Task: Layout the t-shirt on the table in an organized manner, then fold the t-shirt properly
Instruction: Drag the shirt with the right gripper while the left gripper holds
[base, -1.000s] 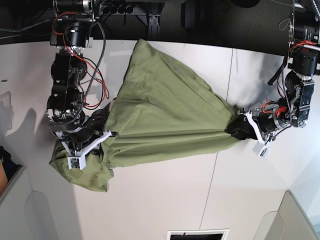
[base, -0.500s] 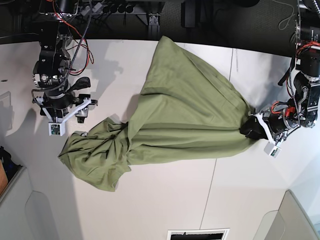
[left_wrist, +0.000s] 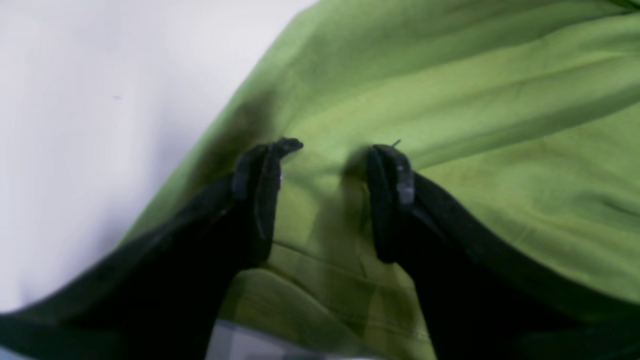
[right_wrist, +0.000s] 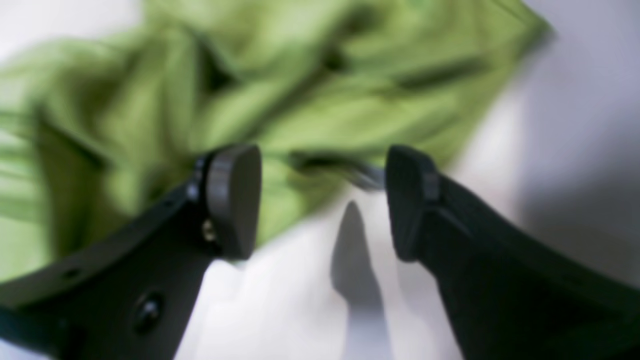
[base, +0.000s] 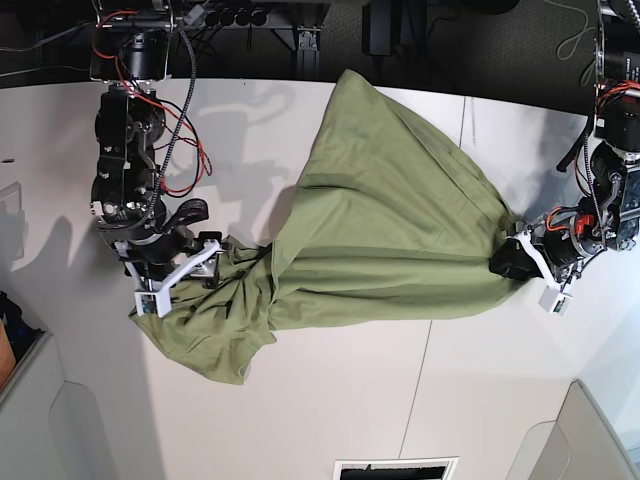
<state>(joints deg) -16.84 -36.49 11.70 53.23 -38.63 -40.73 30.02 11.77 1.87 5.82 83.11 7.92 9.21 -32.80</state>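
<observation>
The olive-green t-shirt (base: 380, 220) lies on the white table (base: 330, 400), fanned out from a point at the right to a crumpled heap at the lower left. In the base view my left gripper (base: 512, 262) sits at that right-hand point. The left wrist view shows the left gripper (left_wrist: 327, 195) part open around a bunch of the t-shirt (left_wrist: 475, 125), with folds radiating from it. My right gripper (base: 205, 245) hovers at the heap's upper edge. Its fingers (right_wrist: 235, 200) stand wide open in the right wrist view, with bare table (right_wrist: 300, 300) between them and the blurred t-shirt (right_wrist: 300, 90) just beyond.
A thin dark seam (base: 430, 380) crosses the tabletop. Grey bins sit at the lower left (base: 40, 420) and lower right (base: 595, 430) corners, and a dark slot (base: 395, 468) lies at the near edge. Dark equipment lines the far edge (base: 300, 40).
My right gripper let go of the bunched end, rose toward the far edge, then came back to the heap, open. The shirt slid rightward with my left gripper still holding it.
</observation>
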